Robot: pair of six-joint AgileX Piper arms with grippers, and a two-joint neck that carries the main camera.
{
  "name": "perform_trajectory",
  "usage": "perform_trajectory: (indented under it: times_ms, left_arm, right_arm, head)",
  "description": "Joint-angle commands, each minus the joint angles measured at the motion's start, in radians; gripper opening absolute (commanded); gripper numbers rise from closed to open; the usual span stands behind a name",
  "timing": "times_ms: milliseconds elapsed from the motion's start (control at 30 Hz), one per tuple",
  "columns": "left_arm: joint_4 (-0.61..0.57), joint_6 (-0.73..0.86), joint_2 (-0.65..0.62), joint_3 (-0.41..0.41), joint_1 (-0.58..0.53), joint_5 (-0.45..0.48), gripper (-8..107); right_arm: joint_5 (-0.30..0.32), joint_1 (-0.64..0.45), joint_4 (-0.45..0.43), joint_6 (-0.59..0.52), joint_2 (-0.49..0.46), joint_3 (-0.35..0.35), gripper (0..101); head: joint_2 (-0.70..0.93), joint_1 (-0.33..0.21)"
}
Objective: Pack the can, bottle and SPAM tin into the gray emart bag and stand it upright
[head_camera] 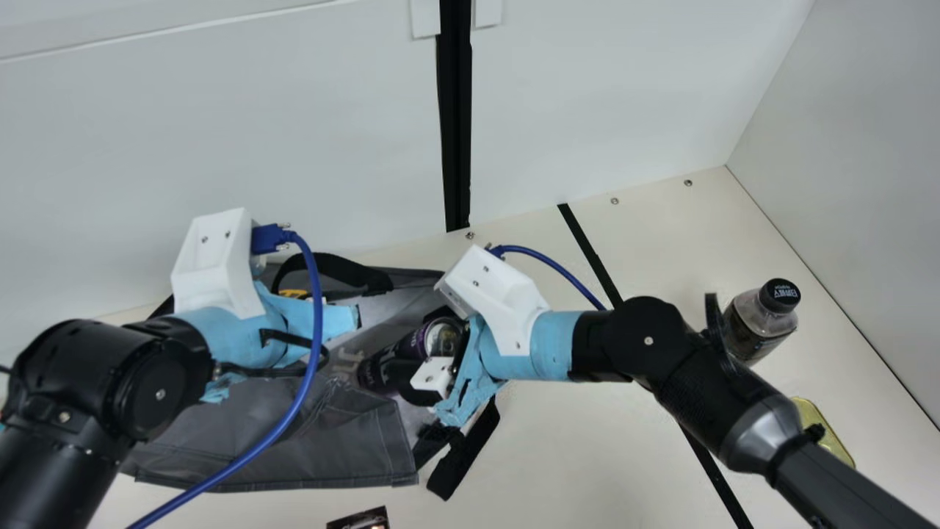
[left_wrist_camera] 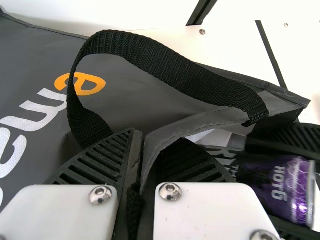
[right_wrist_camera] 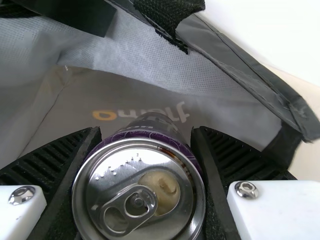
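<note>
The gray bag point(head_camera: 345, 433) lies on its side, mouth facing right. At its mouth my right gripper point(head_camera: 433, 367) holds the dark purple can point(head_camera: 389, 364), partly inside the bag. In the right wrist view, my right gripper point(right_wrist_camera: 145, 165) is shut on the can point(right_wrist_camera: 145, 185), with the bag's lining point(right_wrist_camera: 150, 80) beyond. My left gripper point(head_camera: 352, 334) is at the bag's upper edge; in the left wrist view my left gripper point(left_wrist_camera: 140, 165) is shut on the bag's rim, beside a black handle point(left_wrist_camera: 165, 62). Toward the right stand the bottle point(head_camera: 760, 319) and, partly behind my right arm, the SPAM tin point(head_camera: 826, 433).
A small dark object point(head_camera: 360, 519) lies at the main view's bottom edge. A black handle strap point(head_camera: 466, 452) spreads onto the table below my right gripper. White walls point(head_camera: 220, 132) rise behind the bag and at the right.
</note>
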Motion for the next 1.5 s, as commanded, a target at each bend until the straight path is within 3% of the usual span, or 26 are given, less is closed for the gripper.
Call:
perform_trajectory:
  times_ms: [0, 567, 1133, 1467]
  left_arm:
    - [0.000, 0.000, 0.000, 0.000, 0.000, 0.000, -8]
    - [0.000, 0.000, 0.000, 0.000, 0.000, 0.000, -8]
    - [0.000, 0.000, 0.000, 0.000, 0.000, 0.000, -8]
    - [0.000, 0.000, 0.000, 0.000, 0.000, 0.000, -8]
  right_arm:
    - [-0.007, 0.006, 0.015, -0.016, 0.010, 0.002, 0]
    - [-0.088, 0.068, 0.133, -0.113, 0.119, -0.019, 0]
    - [-0.122, 0.111, 0.198, -0.145, 0.207, -0.061, 0]
    - [-0.125, 0.119, 0.206, -0.146, 0.220, -0.068, 33]
  head:
    - [-0.001, -0.023]
    - [-0.001, -0.023]
    - [-0.001, -0.023]
    - [-0.001, -0.023]
